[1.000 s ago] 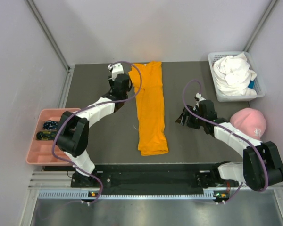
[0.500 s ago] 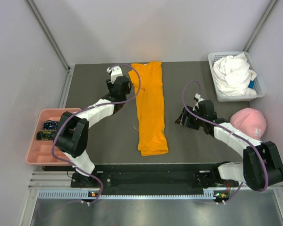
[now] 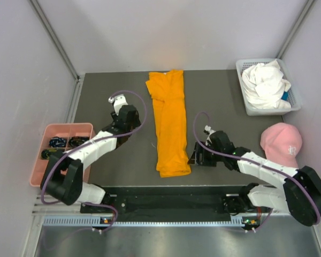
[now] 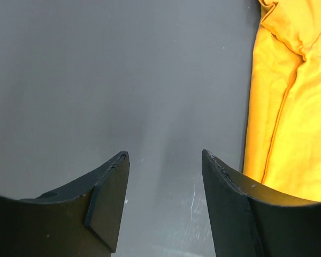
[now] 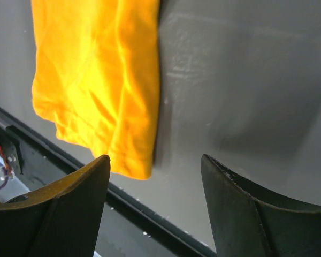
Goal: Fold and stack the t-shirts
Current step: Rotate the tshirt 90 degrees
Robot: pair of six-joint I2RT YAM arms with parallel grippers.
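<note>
Right gripper [image 5: 155,160] low, just beside near right corner of orange t-shirt [image 3: 170,123], fingers apart, holding nothing; likely lined up to pinch hem for crosswise fold. Left gripper [image 4: 165,155] over bare table [image 3: 107,85] left of shirt, fingers apart, empty. Shirt lies as 1 long narrow strip at table centre, sides folded in. White t-shirt [image 3: 265,83] bunched in basket [image 3: 250,111] far right, probably waiting its turn.

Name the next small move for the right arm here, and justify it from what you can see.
Probably: slide the right gripper leftward and down onto the near hem of the orange t-shirt. The shirt already lies folded into a long strip, the gripper is open and empty beside that hem, so pinching it would start the crosswise fold.
</note>
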